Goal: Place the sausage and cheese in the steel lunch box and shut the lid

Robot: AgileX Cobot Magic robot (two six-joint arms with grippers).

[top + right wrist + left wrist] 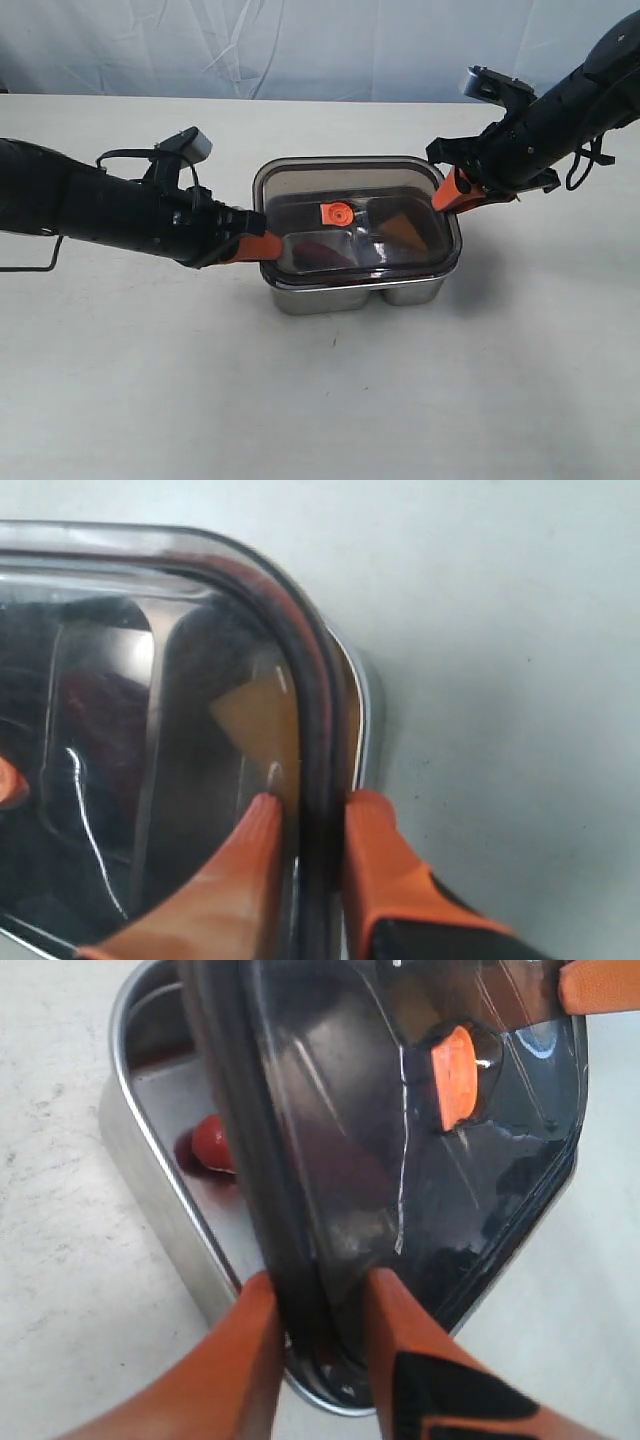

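The steel lunch box (355, 296) stands mid-table. Both grippers are at the dark translucent lid (350, 215) just over it, slightly tilted. Its orange valve (336, 213) faces up. My left gripper (262, 247) is partly open around the lid's left rim (300, 1260), fingers (250, 1360) either side. My right gripper (450, 190) is shut on the right rim (318, 780). The red sausage (212, 1143) lies in the left compartment, showing past the lid's raised edge. The yellow-orange cheese (260, 720) shows through the lid in the right compartment.
The box stands on a pale table (320, 400) with a white cloth backdrop (300, 40) behind. Both black arms reach in from the sides, the left (90, 205) low over the table, the right (560, 110) from the back right.
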